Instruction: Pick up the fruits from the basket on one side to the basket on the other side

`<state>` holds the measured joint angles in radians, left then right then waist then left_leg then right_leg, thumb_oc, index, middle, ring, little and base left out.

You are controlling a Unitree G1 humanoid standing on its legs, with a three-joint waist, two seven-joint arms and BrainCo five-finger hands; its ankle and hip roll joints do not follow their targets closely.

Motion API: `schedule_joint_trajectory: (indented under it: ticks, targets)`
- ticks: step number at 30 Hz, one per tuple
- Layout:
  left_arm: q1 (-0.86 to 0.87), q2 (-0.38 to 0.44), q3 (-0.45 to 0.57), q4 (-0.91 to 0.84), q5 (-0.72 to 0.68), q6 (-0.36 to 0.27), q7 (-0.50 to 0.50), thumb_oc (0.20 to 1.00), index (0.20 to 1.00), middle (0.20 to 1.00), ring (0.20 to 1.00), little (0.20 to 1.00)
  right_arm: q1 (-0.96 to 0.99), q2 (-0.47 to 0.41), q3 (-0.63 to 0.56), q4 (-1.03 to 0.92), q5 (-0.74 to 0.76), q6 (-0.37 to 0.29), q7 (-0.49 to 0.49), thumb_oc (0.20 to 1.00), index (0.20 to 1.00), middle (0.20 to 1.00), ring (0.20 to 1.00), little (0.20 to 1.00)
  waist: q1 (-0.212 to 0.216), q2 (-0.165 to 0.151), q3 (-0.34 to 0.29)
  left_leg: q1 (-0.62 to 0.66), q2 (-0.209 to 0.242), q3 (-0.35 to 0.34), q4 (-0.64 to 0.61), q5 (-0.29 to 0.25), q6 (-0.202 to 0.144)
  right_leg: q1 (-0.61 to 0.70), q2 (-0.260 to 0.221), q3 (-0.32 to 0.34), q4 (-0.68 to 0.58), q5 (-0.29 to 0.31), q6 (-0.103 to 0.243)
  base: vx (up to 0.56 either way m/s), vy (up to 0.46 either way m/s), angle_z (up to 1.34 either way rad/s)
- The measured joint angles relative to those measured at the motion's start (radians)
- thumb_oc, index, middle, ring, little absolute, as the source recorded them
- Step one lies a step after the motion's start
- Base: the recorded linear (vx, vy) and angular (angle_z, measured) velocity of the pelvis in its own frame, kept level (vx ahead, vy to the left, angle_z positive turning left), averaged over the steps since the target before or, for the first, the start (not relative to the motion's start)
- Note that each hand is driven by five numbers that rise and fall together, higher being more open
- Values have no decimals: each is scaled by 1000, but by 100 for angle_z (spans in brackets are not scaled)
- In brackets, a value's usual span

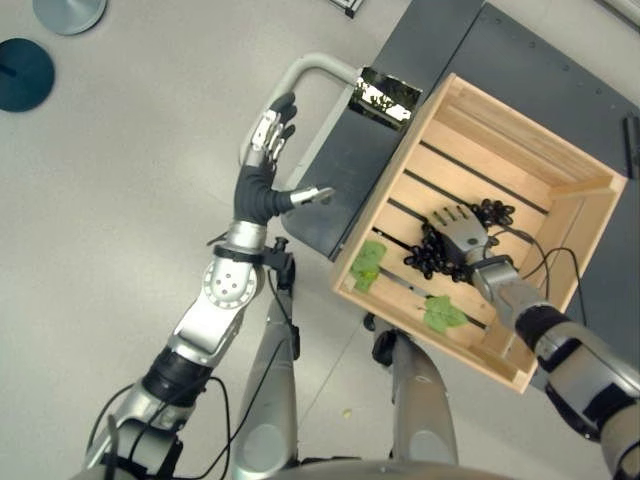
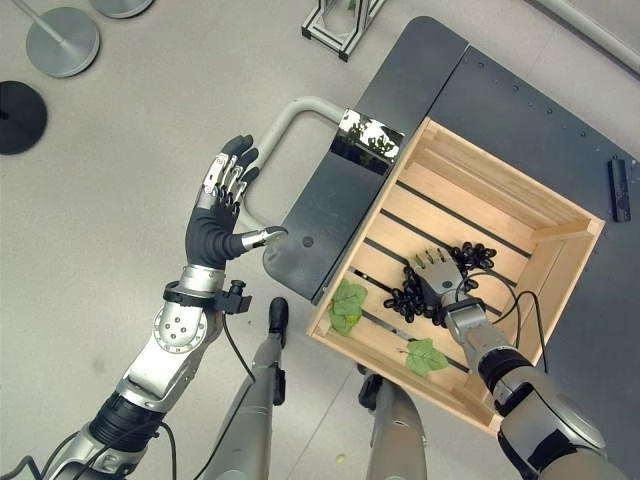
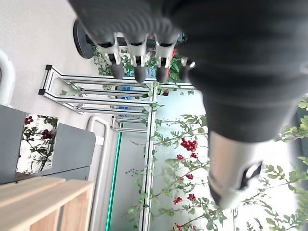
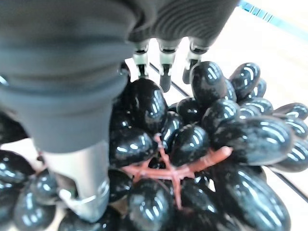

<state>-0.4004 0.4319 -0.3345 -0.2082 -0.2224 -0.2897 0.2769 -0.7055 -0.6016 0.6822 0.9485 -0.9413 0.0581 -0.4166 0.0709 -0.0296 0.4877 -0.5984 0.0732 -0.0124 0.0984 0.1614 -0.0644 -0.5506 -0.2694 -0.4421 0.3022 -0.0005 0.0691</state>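
Observation:
A bunch of black grapes [image 1: 428, 256] lies on the slatted floor of a wooden crate [image 1: 560, 165]. My right hand [image 1: 462, 238] is tilted down over the bunch, fingers spread and nearly straight. In the right wrist view the fingertips [image 4: 166, 82] touch the glossy grapes [image 4: 192, 144] and the thumb [image 4: 82, 178] lies along their side, with the reddish stem between them. My left hand [image 1: 262, 185] hangs in the air left of the crate, fingers straight, thumb pointing toward the cart, holding nothing.
The crate sits on a dark cart [image 1: 345, 170] with a grey tube handle [image 1: 300, 75]. Two green leaves [image 1: 368, 265] [image 1: 443, 315] lie in the crate's near part. Round stand bases [image 1: 22, 72] [image 1: 68, 12] sit on the floor far left.

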Motion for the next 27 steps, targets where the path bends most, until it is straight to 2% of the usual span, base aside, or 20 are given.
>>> schedule_joint_trajectory:
  ticks: [7, 23, 27]
  targets:
    - [0, -23, 2, 0, 3, 18, 0, 1000, 1000, 1000, 1000, 1000, 3, 11, 1, -5, -20, 28, 15, 1000, 1000, 1000, 1000, 1000, -1, 4, -12, -2, 3, 1, 0, 5, 0, -10, 0, 2, 14, -5, -7, 5, -2, -1]
    - [-35, -21, 4, 0, 13, 36, 9, 1000, 1000, 1000, 1000, 1000, 79, 79, 9, -11, -30, 33, 213, 1000, 1000, 1000, 1000, 1000, -3, 4, -13, 153, 6, 23, -36, 13, -3, 126, 8, 15, -9, -16, 4, 3, -3, -1]
    - [-34, -20, 7, 0, 13, 39, 11, 1000, 1000, 1000, 1000, 1000, 88, 79, 17, -50, -43, 35, 228, 1000, 1000, 1000, 1000, 1000, -5, 4, -13, 155, 12, 32, -40, 13, -3, 127, 18, 21, -13, -14, 7, -10, -18, -5]
